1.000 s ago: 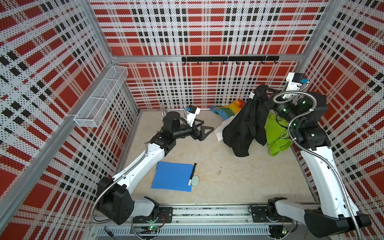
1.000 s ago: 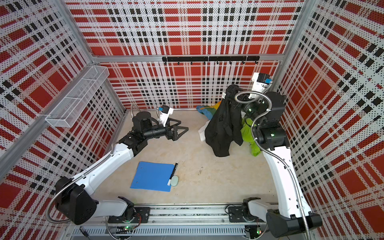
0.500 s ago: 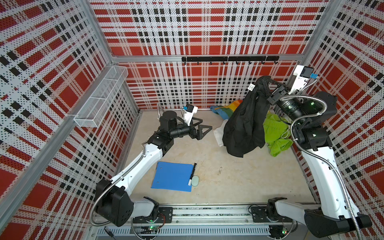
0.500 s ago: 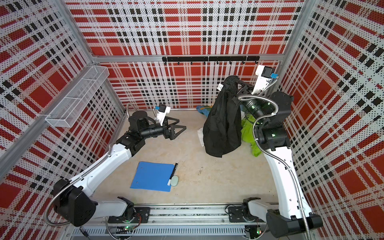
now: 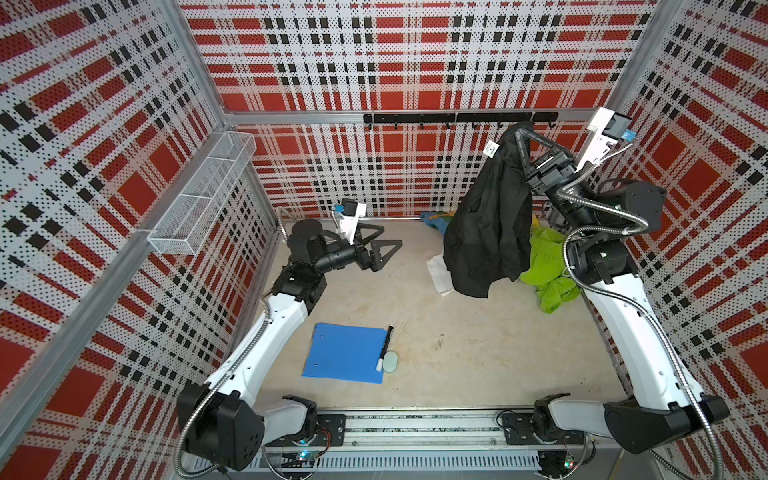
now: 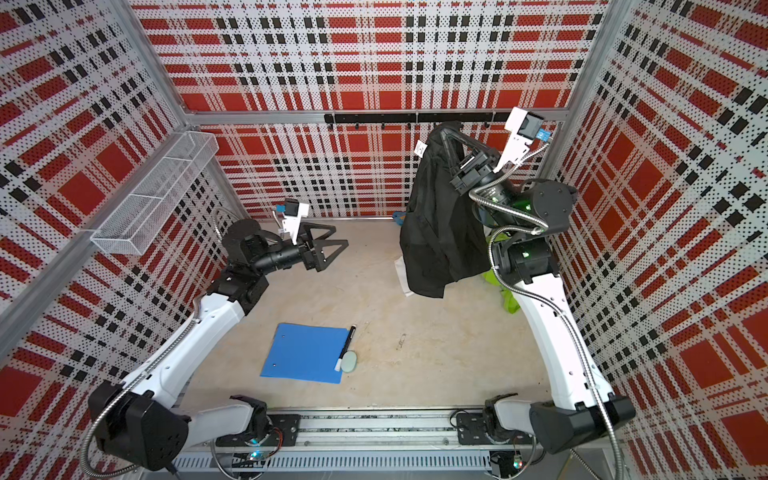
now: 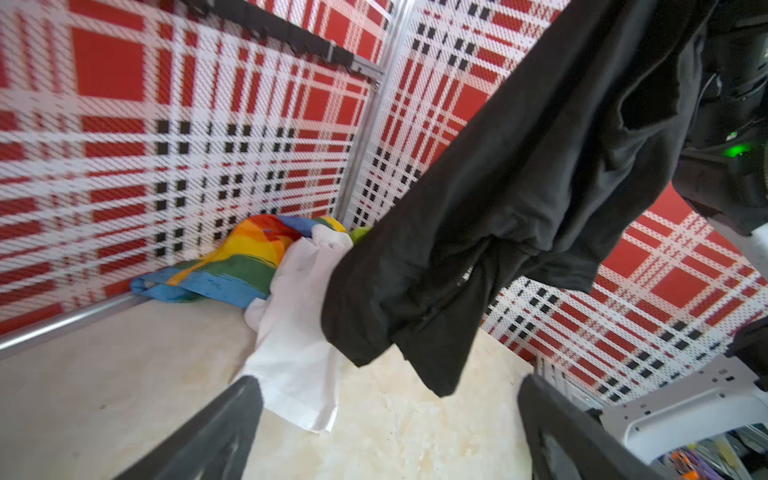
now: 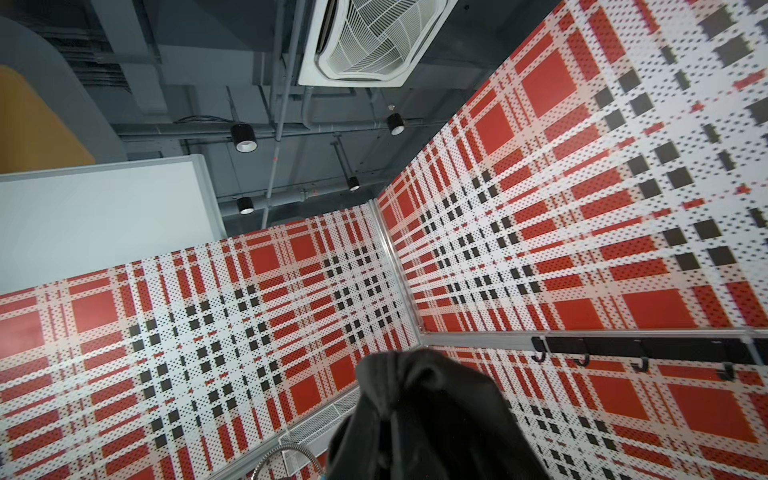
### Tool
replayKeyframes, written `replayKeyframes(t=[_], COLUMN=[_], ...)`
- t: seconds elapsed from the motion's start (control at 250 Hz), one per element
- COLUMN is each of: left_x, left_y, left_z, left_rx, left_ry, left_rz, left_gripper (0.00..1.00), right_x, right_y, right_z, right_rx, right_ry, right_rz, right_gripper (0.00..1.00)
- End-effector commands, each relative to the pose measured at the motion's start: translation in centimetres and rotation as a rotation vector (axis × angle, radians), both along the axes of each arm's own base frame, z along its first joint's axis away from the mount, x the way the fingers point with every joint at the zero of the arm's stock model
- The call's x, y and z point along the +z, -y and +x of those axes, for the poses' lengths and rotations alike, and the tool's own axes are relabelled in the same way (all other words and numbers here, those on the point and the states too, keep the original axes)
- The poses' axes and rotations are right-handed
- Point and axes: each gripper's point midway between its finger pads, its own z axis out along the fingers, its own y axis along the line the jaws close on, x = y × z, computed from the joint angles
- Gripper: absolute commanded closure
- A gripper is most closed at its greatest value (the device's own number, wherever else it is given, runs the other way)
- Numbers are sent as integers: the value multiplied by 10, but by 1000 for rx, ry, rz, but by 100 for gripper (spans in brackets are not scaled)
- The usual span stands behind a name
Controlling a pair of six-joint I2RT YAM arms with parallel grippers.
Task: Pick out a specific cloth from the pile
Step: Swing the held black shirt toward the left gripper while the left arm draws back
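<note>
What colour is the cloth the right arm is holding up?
Plain black cloth, clearest in the left wrist view.

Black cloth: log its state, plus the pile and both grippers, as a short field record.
cloth: black cloth, hanging from the right gripper, hem clear of the table
on table: pile of lime-green garment, white cloth, rainbow cloth, back right corner
right gripper: shut on the cloth, raised near the hook rail
left gripper: open, empty, facing the pile
</note>
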Motion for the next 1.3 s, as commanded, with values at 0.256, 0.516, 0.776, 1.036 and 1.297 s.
replayKeyframes(t=[0.256,0.516,0.776,1.036,1.297], left_x=[45,49,42,25,15], left_y=[-110,-165,-190,-194,-184], left_z=[-1,-5,4,27,38], left_rx=[309,553,642,622,576], left_ry=[169,223,181,73,24], left_rz=[-119,-177,-216,-252,-265], left_gripper=[1,1,1,2,2], right_x=[16,-22,-80,-170,-246], right_y=[-104,-208,-255,-265,-296], right_z=[14,54,95,118,151], right_rx=[131,280,326,275,277], right_ry=[60,-33,-163,-326,-441], right_rz=[32,42,47,-32,-125], right_gripper=[97,97,97,97,98])
